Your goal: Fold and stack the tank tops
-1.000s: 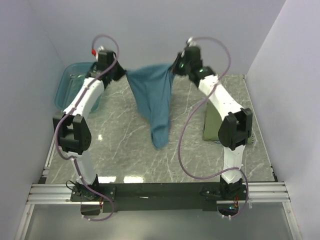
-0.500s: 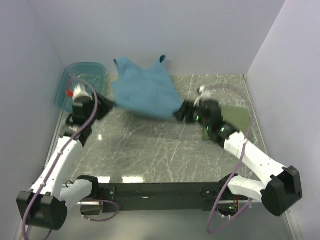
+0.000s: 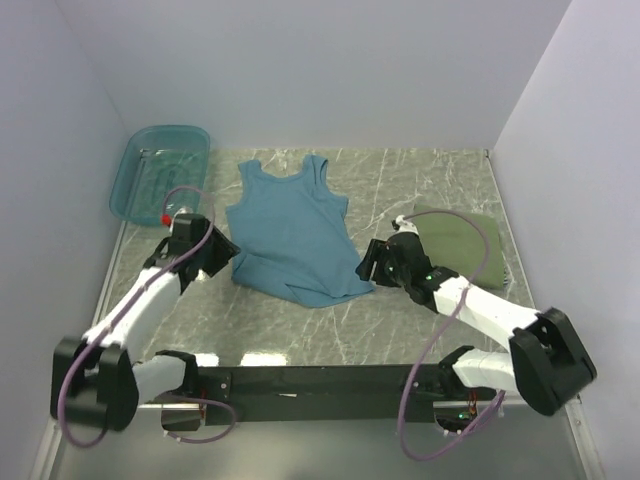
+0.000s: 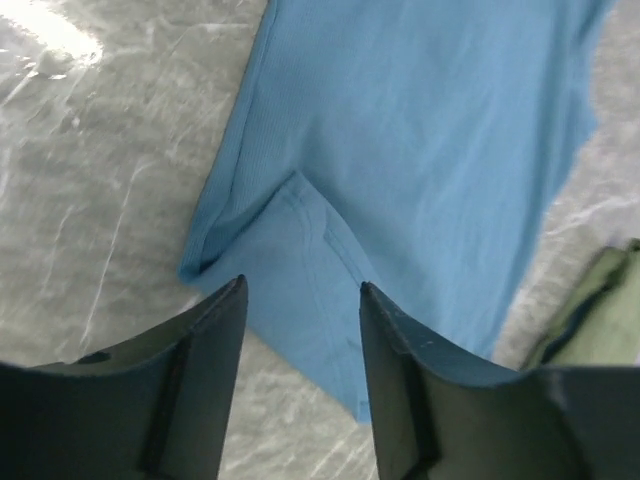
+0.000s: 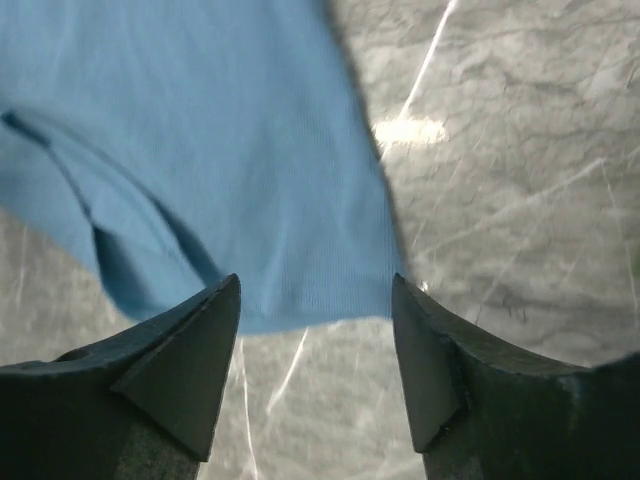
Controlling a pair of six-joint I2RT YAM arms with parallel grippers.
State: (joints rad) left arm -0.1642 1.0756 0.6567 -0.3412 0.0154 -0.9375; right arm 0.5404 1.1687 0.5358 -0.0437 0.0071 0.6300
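Fabric of the teal-blue tank top [image 3: 293, 235] lies spread flat on the marble table [image 3: 300, 325], with its straps toward the far wall and its rumpled hem nearest the arms. Just beside the two hem corners, the left gripper [image 3: 222, 252] and the right gripper [image 3: 368, 262] sit low with jaws apart, gripping nothing. The olive green tank top [image 3: 462, 240] lies folded at the table's right side.

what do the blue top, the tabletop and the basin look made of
Blue tank top: soft matte knit, probably cotton jersey; fine ribbing and stitched hems show. Tabletop: grey marble-look with white veins, glossy by its glare; stone or laminate, unclear. Basin: translucent teal plastic, smooth and shiny.
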